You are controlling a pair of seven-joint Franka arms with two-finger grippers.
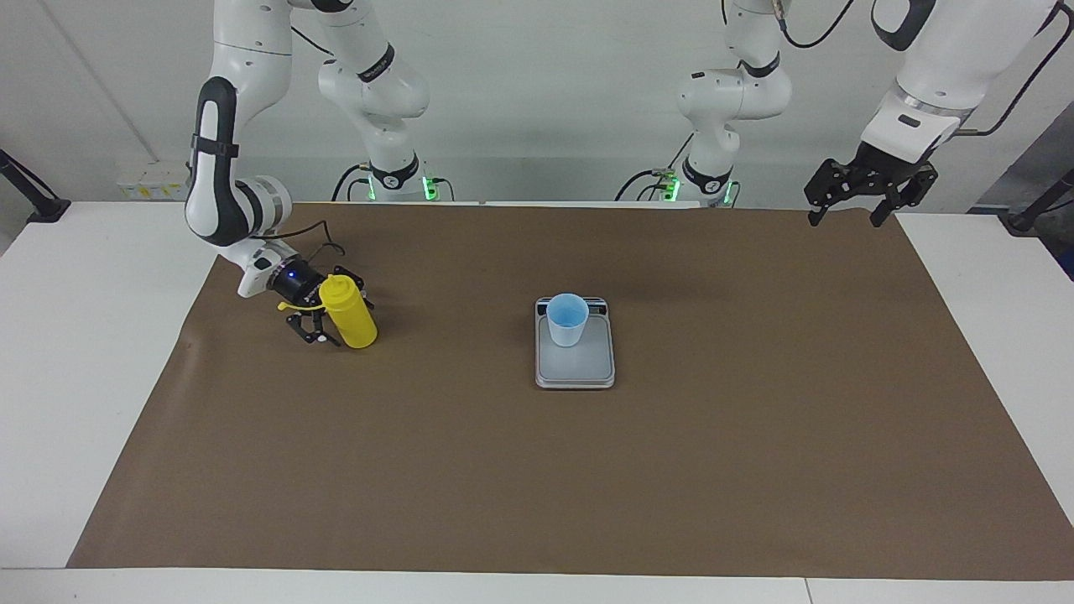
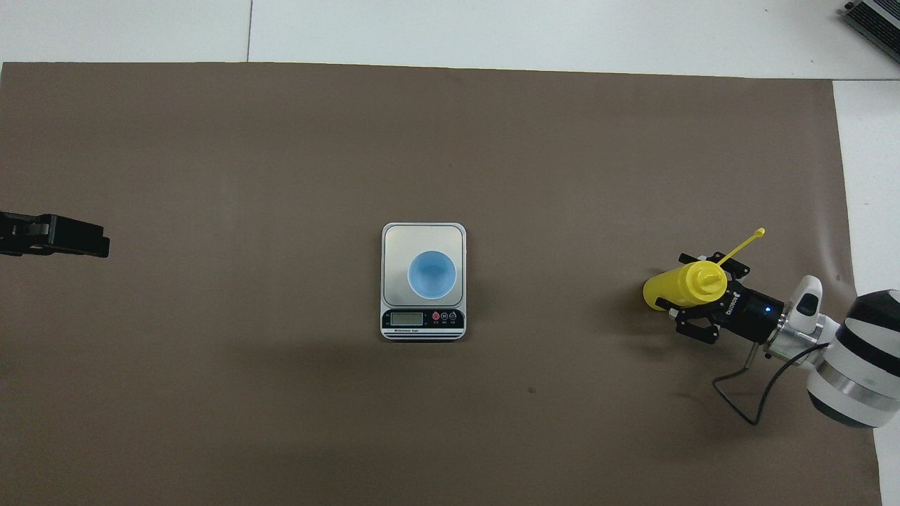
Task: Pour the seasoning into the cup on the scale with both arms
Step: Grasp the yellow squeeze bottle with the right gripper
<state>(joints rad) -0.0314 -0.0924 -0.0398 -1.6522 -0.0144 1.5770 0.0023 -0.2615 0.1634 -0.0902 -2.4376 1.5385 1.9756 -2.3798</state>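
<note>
The yellow seasoning [image 1: 352, 320] [image 2: 669, 291] bottle stands upright on the brown mat toward the right arm's end of the table, its cap strap sticking out sideways. My right gripper [image 1: 334, 315] [image 2: 673, 282] is low at the bottle, open, with one finger on each side of its body; I cannot tell whether they touch it. The pale blue cup [image 1: 567, 320] [image 2: 432, 274] stands on the silver scale [image 1: 576, 367] [image 2: 395, 240] at the table's middle. My left gripper [image 1: 845, 220] [image 2: 98, 242] hangs open and waits in the air over the mat's edge at the left arm's end.
A brown mat [image 1: 587, 470] [image 2: 281, 140] covers most of the white table [image 1: 92, 352]. The scale's dark display strip [image 2: 422, 319] faces the robots. A black cable [image 2: 745, 393] loops in the air by the right wrist.
</note>
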